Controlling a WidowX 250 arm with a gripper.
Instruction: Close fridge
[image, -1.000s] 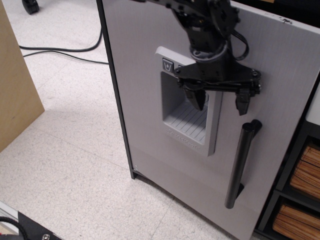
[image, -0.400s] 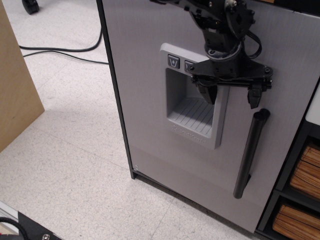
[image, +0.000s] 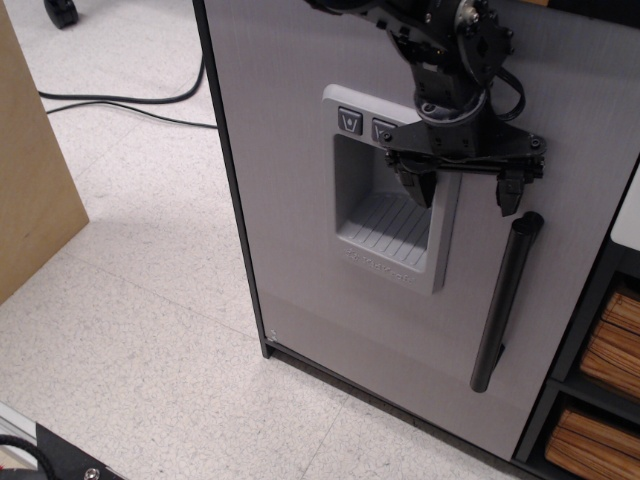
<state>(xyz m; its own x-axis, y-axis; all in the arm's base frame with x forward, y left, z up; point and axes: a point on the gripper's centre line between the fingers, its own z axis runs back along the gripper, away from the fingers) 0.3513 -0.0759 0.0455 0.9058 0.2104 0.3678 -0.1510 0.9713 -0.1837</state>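
The fridge shows its large light-grey door (image: 290, 200), which fills the middle of the view and faces me. On the door sit a recessed dispenser panel (image: 385, 200) with two buttons and a black vertical bar handle (image: 505, 300) at the right. My gripper (image: 463, 190) is black, open and empty. It hangs in front of the door, over the right side of the dispenser and just above the handle's top end. One fingertip (image: 415, 187) is over the recess, the other sits near the handle top. The fridge interior is hidden.
Black shelving with tan slatted boxes (image: 600, 350) stands at the right edge, next to the door. A tan board (image: 30, 190) leans at the left. Black cables (image: 120, 100) lie on the speckled floor (image: 130, 330) at the back left.
The door has swung to the right, toward the shelving; dispenser and handle shifted right. My gripper moved right with it and stayed open.
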